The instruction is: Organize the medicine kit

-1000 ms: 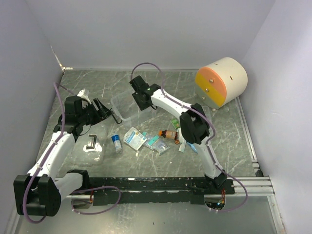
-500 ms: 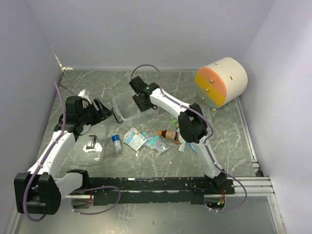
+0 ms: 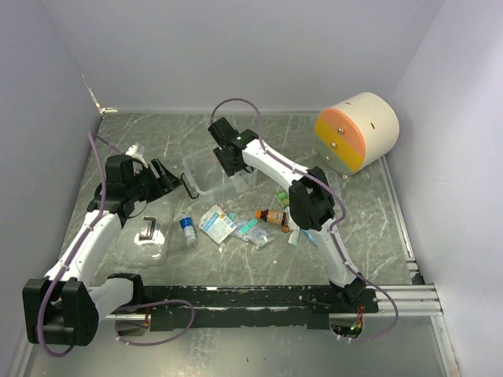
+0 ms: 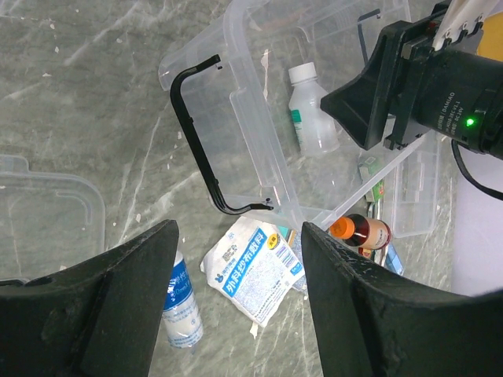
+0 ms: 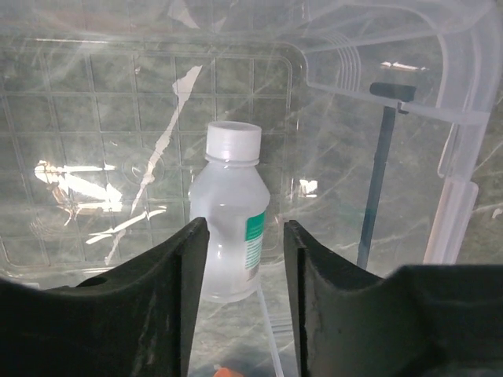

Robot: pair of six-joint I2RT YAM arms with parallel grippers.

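Seen from above, two robot arms work on a grey marbled table (image 3: pixel 118 141). The clear medicine kit (image 3: pixel 203 169) stands open directly under the right gripper (image 5: pixel 244 228) and just ahead of the left gripper (image 4: pixel 240 232).

The right gripper hangs over the open kit with its fingers moderately apart and holding nothing. Below it, framed between the fingers, a white bottle (image 5: pixel 232 196) lies on its side on the kit's floor. It is the only thing visible inside.

The left gripper is spread wide and empty, hovering just short of the kit's black handle (image 4: pixel 200 141). The clear lid (image 3: pixel 149 239) lies flat on the table to that gripper's left, well off the kit.

Other supplies lie loose on the table:
- a small blue-labelled bottle (image 4: pixel 179 298), right below the left gripper
- a white packet (image 4: pixel 255 271) beside it
- a second packet (image 3: pixel 253 232)
- a brown bottle with an orange cap (image 4: pixel 361 232), nearer the right arm
- some small green-marked pieces (image 3: pixel 281 198)

A clear tray (image 4: pixel 416 181) lies beyond the brown bottle.

The task looks to be at an early stage. One bottle is packed, but the remaining loose items, the tray and the lid all appear to be outstanding.
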